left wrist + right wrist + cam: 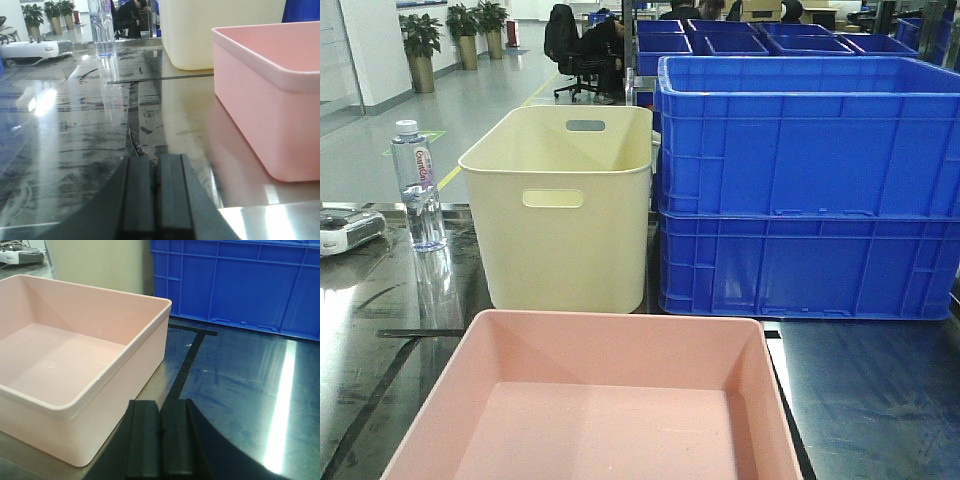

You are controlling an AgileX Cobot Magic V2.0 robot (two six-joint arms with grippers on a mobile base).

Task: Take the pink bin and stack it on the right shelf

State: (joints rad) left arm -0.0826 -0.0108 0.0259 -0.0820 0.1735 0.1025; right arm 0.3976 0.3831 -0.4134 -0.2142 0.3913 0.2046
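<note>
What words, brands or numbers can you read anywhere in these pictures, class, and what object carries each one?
Water bottle: a red brand word runs up its label, too small and blurred to read with certainty.
Pink bin, cream bin, blue crates: no text visible.
White device at the table's left edge: no readable marking.
Both wrist views: no text.
</note>
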